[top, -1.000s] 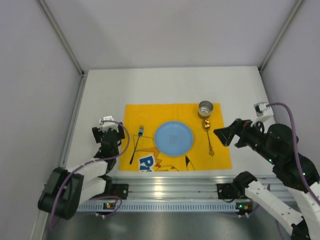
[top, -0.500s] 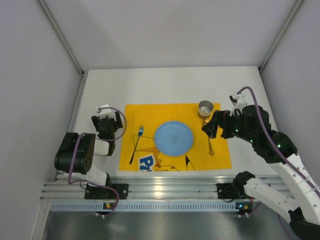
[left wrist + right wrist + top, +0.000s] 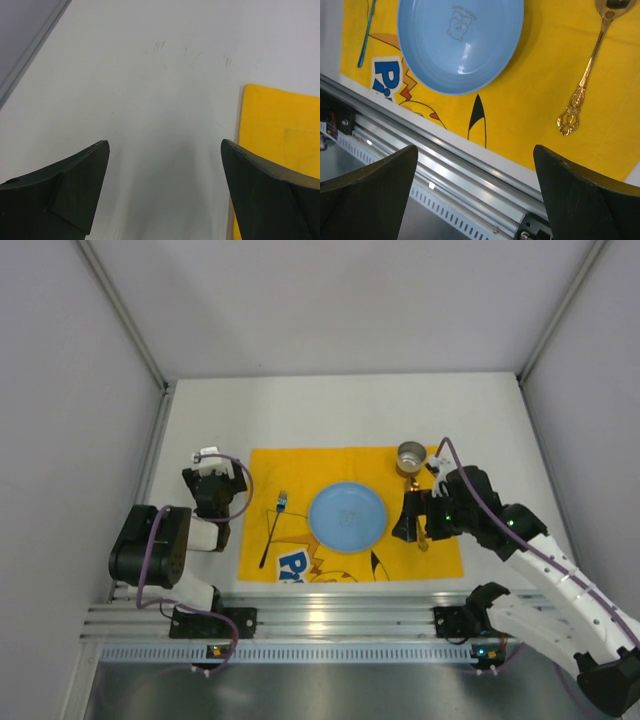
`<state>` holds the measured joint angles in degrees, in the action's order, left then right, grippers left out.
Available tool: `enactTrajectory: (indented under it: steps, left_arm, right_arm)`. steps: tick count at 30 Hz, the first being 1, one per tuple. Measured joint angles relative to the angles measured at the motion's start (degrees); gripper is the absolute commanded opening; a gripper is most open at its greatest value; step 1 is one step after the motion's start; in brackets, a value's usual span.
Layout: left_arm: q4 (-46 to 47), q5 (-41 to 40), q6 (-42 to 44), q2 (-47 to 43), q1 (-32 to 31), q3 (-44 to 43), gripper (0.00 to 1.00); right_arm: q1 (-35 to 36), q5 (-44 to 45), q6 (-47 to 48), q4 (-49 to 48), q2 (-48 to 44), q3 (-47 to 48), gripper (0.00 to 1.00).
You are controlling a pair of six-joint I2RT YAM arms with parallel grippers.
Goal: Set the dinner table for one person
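The white dinner table (image 3: 330, 410) carries a yellow cartoon placemat (image 3: 300, 465). On the mat lie a blue plate (image 3: 347, 515), a blue-handled fork (image 3: 272, 530) to its left, a gold spoon (image 3: 420, 535) to its right and a metal cup (image 3: 411, 455) behind the spoon. My right gripper (image 3: 408, 518) is open and empty above the mat, between plate and spoon. Its wrist view shows the plate (image 3: 460, 45), spoon (image 3: 585, 75) and fork handle (image 3: 367, 35) beyond the gripper (image 3: 475, 148). My left gripper (image 3: 215, 488) is open and empty over bare table (image 3: 150, 90), left of the mat (image 3: 280, 130).
The silver rail (image 3: 340, 605) runs along the table's near edge and also shows in the right wrist view (image 3: 445, 165). Grey walls with metal corner posts (image 3: 125, 315) close in the left, back and right sides.
My right gripper has swung left and nearer, from beside the mat's right edge to over the spoon area. My left arm moved forward a second ago and has been still since.
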<state>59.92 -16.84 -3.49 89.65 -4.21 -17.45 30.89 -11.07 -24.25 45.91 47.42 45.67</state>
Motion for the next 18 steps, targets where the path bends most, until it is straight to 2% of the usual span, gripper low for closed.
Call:
enactTrajectory:
  steps: [11, 18]
  left_arm:
    - [0.0, 1.1, 0.0, 0.0, 0.4, 0.0, 0.99]
    - [-0.3, 11.0, 0.6, 0.0, 3.1, 0.0, 0.98]
  right_arm:
    - [0.2, -1.5, -3.0, -3.6, -12.5, -2.5, 1.0]
    - [0.2, -2.9, -2.8, -3.0, -18.2, -2.5, 1.0]
